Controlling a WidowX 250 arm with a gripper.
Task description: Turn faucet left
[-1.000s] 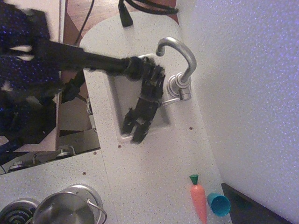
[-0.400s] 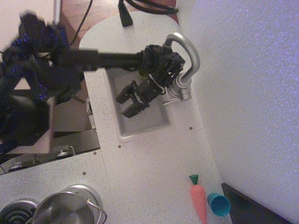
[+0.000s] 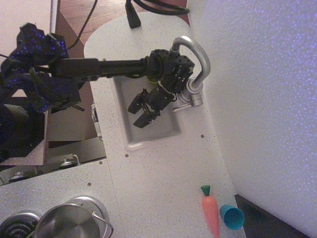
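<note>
The faucet (image 3: 194,64) is seen at the right edge of the sink (image 3: 148,136), near the top of the speckled white desk (image 3: 163,188), right next to the pale wall (image 3: 262,99). Its arched spout curls up and over toward the top of the sink, its round ribbed base sits on the desk, and the little side lever is pointed down-left from the base toward the basin.

The gripper (image 3: 143,110) is hung over the sink basin, below and to the left of the faucet — its fingers are pointed down-left, away from the spout. The jaws are seen parted a bit, with nothing held between them. The black wrist just behind the gripper is pressed up close to the faucet's base and the lower part of the arch; whether it's actually touching can't be told from this angle. The arm is stretched in from the left across the desk.

Further down the desk, a carrot (image 3: 211,210) is laid near the right edge with a teal cup (image 3: 232,216) just beside it — both well apart from the faucet. A steel pot (image 3: 69,223) is sat at the bottom left on the stove.
</note>
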